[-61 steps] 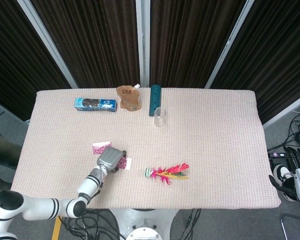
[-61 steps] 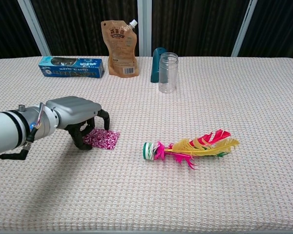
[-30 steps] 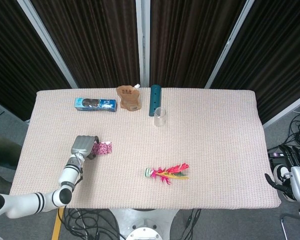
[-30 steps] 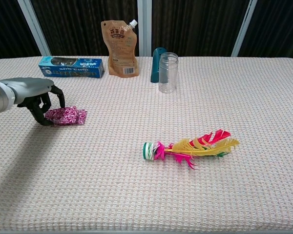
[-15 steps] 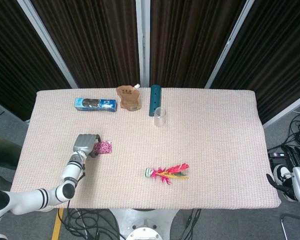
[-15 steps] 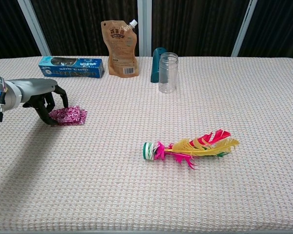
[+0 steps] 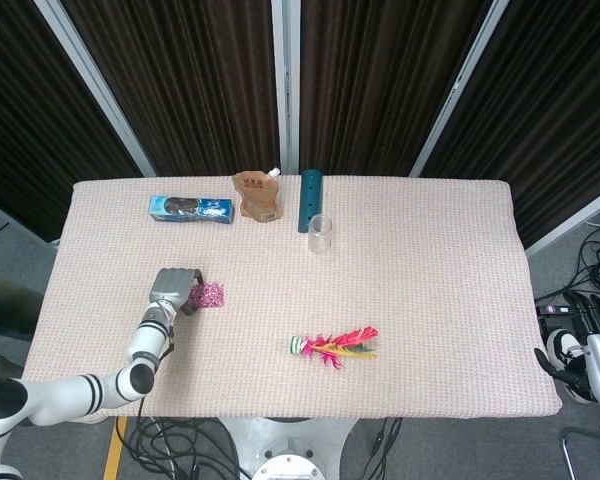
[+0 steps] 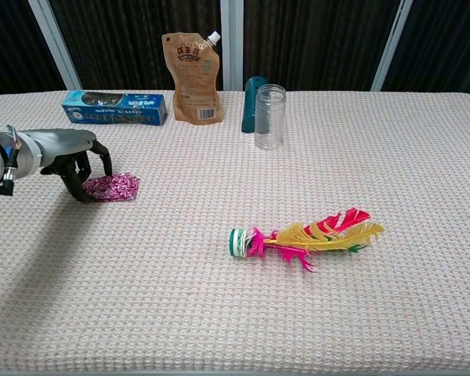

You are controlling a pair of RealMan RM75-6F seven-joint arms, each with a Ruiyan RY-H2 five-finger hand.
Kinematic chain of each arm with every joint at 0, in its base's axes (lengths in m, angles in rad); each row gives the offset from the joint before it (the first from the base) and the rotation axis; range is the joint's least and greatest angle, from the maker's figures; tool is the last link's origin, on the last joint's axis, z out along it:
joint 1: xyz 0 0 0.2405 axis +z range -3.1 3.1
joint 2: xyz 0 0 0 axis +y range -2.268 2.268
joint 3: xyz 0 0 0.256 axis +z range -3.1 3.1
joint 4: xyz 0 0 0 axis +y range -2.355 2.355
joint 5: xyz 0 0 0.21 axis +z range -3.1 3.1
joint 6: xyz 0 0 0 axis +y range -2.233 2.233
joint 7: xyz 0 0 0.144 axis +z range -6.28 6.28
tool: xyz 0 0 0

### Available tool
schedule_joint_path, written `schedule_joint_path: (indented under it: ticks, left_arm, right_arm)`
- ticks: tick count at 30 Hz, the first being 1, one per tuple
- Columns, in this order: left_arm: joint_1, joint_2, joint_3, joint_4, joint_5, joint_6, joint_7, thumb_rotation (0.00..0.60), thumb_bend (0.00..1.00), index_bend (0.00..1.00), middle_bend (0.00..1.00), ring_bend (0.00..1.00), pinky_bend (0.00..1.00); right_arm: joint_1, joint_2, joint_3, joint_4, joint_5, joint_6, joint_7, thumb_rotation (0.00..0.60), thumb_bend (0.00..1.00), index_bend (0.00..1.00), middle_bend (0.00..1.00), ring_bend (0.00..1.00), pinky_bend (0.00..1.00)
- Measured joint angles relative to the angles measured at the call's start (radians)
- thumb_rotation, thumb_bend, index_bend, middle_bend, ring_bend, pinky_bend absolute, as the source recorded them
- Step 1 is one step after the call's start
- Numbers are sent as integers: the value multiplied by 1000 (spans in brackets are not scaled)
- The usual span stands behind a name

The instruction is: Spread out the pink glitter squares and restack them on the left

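The pink glitter squares lie in a small stack on the table's left side, also seen in the chest view as the pink glitter squares. My left hand arches over the stack's left edge, and its fingertips and thumb pinch that edge. In the chest view my left hand reaches in from the left border. My right hand hangs off the table's right edge with its fingers apart, holding nothing.
A feather shuttlecock lies in the middle front. At the back stand a clear jar, a teal cylinder, a brown spout pouch and a blue box.
Two seconds ago my left hand gripped a pink square near the table's middle. It carried it left onto the other square, and in the last second it has only edged slightly right.
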Motion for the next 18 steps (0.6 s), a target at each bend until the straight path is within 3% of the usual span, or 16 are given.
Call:
schedule_joint_path:
  ticks: [18]
  left_arm:
    - [-7, -1, 12, -17, -5, 12, 14, 600, 300, 350, 888, 924, 867]
  right_arm:
    - [-4, 2, -1, 5, 0, 4, 10, 371, 193, 83, 92, 0, 0]
